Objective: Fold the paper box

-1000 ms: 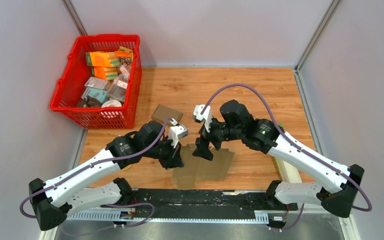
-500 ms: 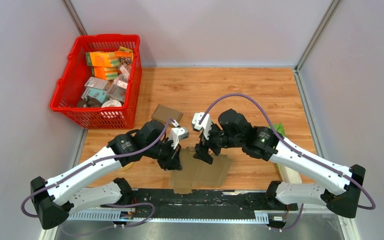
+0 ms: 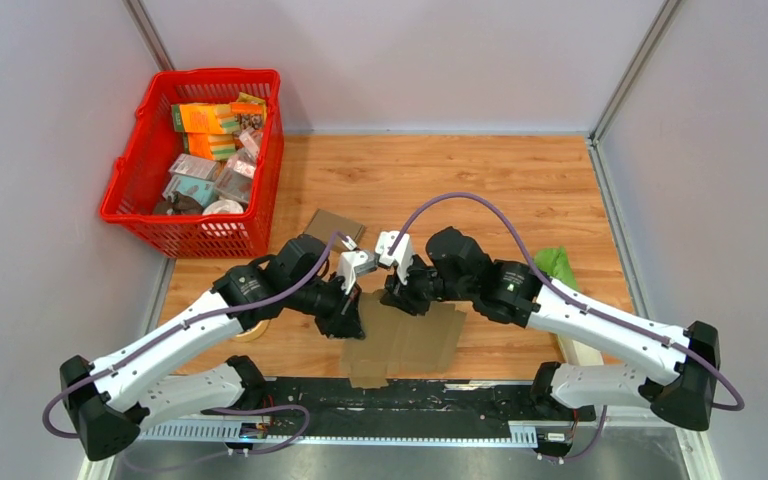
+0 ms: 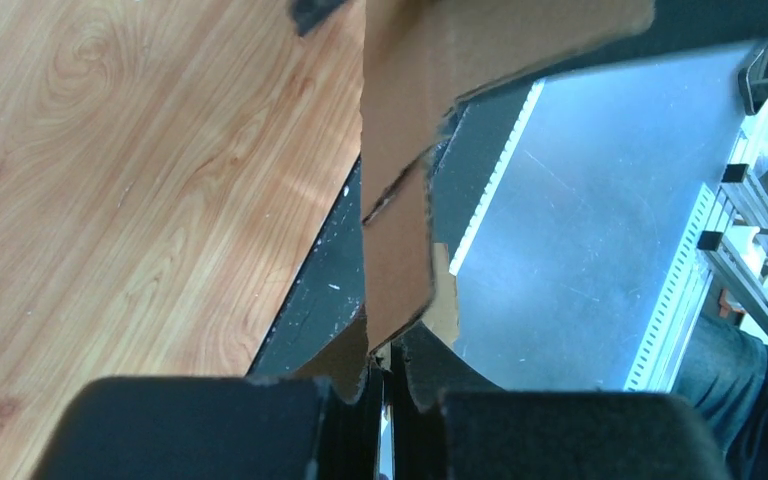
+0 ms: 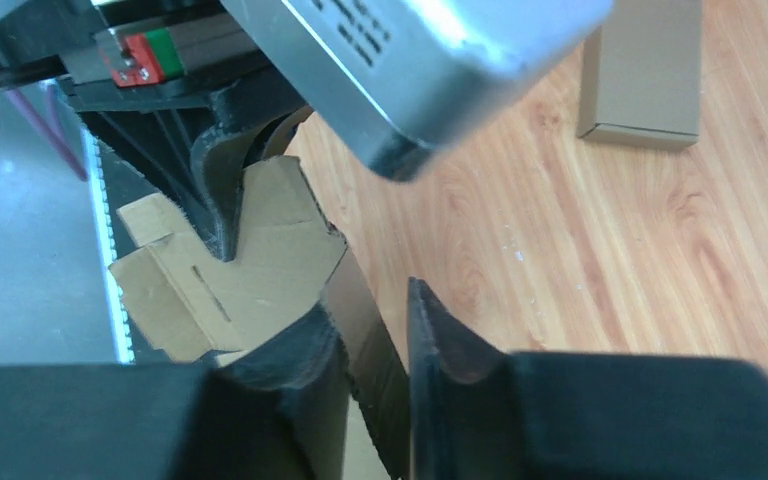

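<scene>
**Right claw came in on the flap while the left kept its pinch**

Over the last second the right gripper (image 3: 400,292) swung left and dropped toward the paper box (image 3: 415,340). The box was a flat brown blank held up above the near part of the table (image 3: 520,180), just ahead of the arm bases. The right jaws, which had stood wide, narrowed as the arm arrived. In the right wrist view they straddled a raised panel of the blank seen edge-on. From that angle I could not tell whether they had bitten down on it or were only closing round it.

The left gripper (image 3: 348,305) had not altered. Its jaws were pressed together on the blank's left edge, and the left wrist view showed the cardboard rising straight out from between them. The blank itself had barely moved as the arms drew together.

For the task this probably meant the fold was only beginning. One side was anchored and the other was about to be taken, and no wall had yet been stood up.

As for writing, little could be read:

- **Silver housing:** the silver housing (image 5: 410,60) at the top of the right wrist view carried a line of dark print, too blurred and skewed to read.
- **Red basket:** the packets in the red basket (image 3: 210,238) at the far left (orange, green and pale ones) were too small for any brand to be made out.
- **Folded box:** the small folded box (image 3: 334,226) just beyond the grippers showed plain brown faces.
</scene>
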### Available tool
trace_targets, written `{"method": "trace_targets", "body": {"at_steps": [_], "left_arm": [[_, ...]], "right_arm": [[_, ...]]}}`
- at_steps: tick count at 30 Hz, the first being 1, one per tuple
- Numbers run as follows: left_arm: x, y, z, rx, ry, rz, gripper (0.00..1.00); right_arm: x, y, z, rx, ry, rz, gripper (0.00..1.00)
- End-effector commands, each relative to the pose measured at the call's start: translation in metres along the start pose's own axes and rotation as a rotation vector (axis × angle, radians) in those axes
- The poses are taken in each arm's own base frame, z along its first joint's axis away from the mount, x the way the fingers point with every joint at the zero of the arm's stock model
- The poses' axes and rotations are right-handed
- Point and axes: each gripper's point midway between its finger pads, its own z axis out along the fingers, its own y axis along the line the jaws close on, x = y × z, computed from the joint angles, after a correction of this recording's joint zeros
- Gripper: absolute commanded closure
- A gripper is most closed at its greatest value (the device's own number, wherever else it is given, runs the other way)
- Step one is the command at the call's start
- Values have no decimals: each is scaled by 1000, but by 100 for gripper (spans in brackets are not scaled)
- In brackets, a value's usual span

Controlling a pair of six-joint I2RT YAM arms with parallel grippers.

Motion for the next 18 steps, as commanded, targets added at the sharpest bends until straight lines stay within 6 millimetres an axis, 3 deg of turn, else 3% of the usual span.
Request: {"method": "trace_targets", "body": {"at_steps": [1,3,4,7,8,9,10,11,12,13,15,18], "left_arm": [[-5,-15,-10,64,-33,85,96],[-7,-10,-13,25,-53,98,93],[-10,-8,-16,8,-67,100,90],[-20,10,-30,-142,-149,84,59],[-29,8,-43,-174,-249,62,37],[-37,23,-56,-284,-340,29,35],[-32,33,-58,-322,-387,-5,32],[-44,24,-77,-301,-540,-24,30],[-47,29,-85,-327,-616,-46,30],[-40,33,-88,-325,-677,-65,30],[-45,33,-95,-314,-766,-99,29],[-46,33,-89,-274,-805,-126,28]], "right_arm": [[-19,4,-9,-44,-82,28,86],[-18,13,-13,-87,-83,51,99],[-18,16,-13,-97,-83,76,100],[-16,14,-19,-66,-88,172,100],[-11,7,-22,-35,-87,220,100],[-10,-6,-24,32,-102,266,100],[-14,-15,-35,87,-144,309,100],[-14,-24,-40,134,-168,423,100],[-11,-27,-42,138,-188,460,100],[-16,-30,-51,158,-224,500,100],[-15,-35,-58,184,-243,565,100],[-23,-35,-72,178,-292,625,100]]}}
